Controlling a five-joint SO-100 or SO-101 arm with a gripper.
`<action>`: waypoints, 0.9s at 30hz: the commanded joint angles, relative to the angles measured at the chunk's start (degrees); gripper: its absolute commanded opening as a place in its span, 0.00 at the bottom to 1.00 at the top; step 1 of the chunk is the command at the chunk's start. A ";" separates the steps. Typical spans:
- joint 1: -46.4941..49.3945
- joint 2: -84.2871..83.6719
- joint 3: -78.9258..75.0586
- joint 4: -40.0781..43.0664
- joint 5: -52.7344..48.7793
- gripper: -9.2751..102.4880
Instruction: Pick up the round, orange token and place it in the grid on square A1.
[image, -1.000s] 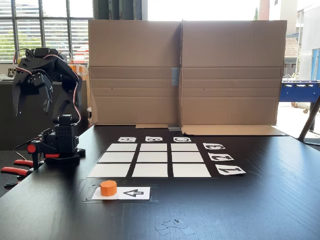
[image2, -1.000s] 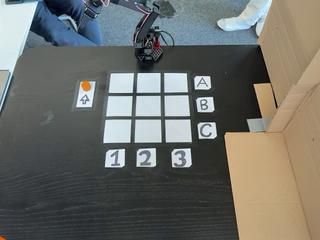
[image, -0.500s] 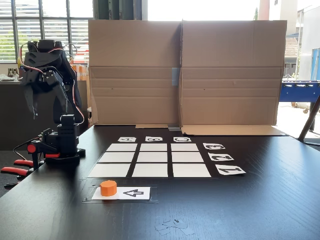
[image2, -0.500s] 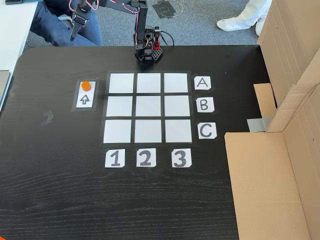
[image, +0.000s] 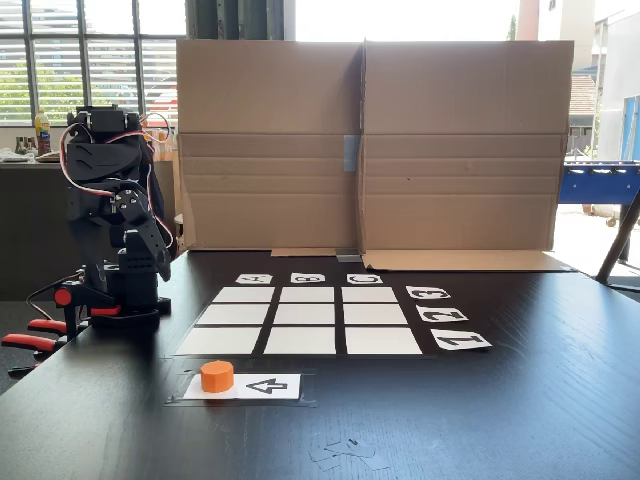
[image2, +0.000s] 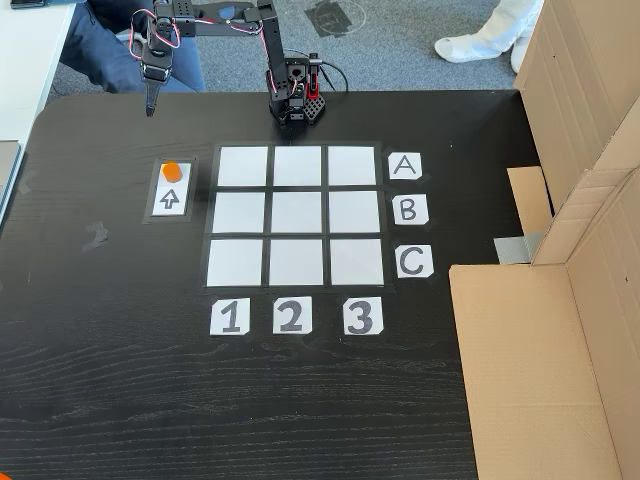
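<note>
In the low fixed view from the table edge, the token (image: 217, 376) sits on the left end of the arrow card (image: 243, 386), at about 7 o'clock from the grid (image: 305, 321), just beside its near edge and apart from it. My arm (image: 112, 225) stands folded over its base at 9 o'clock from the grid; my gripper is lost in the dark mass of the arm here, so I cannot tell how the jaws stand from this side. The table (image: 540, 400) is dark and flat, with a cardboard wall (image: 370, 145) behind. In the fixed view from above, the token (image2: 172, 171) is at the top of the arrow card (image2: 170, 190), at 9 o'clock from square A1 (image2: 243, 166), the corner cell in row A (image2: 404, 165) and column 1 (image2: 229, 316), with a black gap between. My gripper (image2: 150, 103) hangs pointing down at 12 o'clock from the token, well apart from it; the jaws are part open, though seen edge-on here. Handling, as I judge it: a short rigid puck, probably plastic, light, not fragile, with a smooth rim that may slip. I would take it across the curved side, jaws spread wider than its face, low on the wall, squeezing on the diameter so it does not squirt out. The card beneath is thin and might shift.
</note>
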 joint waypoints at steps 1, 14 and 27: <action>-2.37 -1.58 -2.46 -0.53 0.44 0.36; -10.37 -8.09 -4.39 -1.14 1.23 0.35; -16.08 -17.31 -8.09 -1.32 3.43 0.35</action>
